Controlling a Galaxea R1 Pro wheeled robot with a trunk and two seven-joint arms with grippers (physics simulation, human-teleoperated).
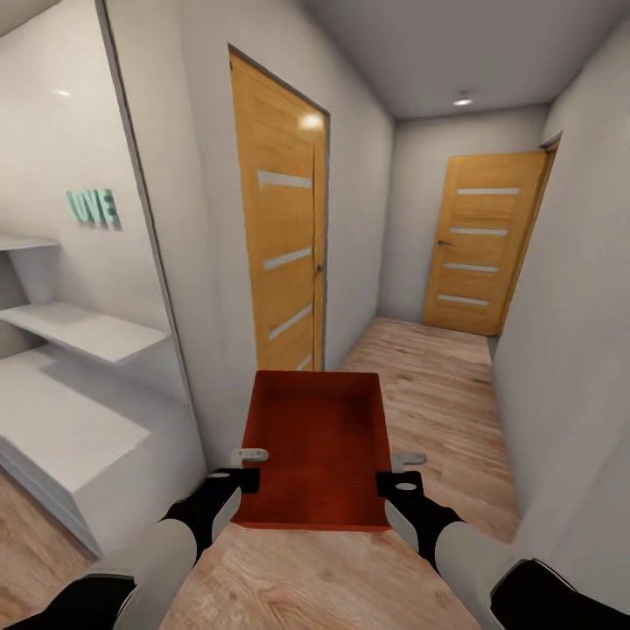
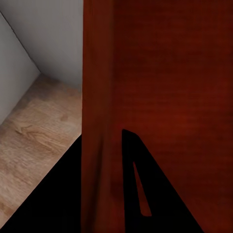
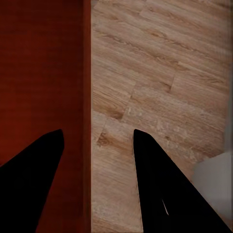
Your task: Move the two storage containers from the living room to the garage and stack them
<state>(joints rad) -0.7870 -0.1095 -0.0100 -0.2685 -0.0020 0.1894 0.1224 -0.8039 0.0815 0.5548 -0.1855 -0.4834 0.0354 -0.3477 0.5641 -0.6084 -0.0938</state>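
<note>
While carried, bin [image 1: 317, 442] between tools

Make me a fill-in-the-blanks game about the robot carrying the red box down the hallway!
1. The storage container is held between ____ pincers, the left pincer and the right pincer.
2. Inside, the container is ____.
3. The floor under it is made of light ____ planks.
4. The door at the hallway's end is ____.

Missing words: two; empty; wood; open
</note>
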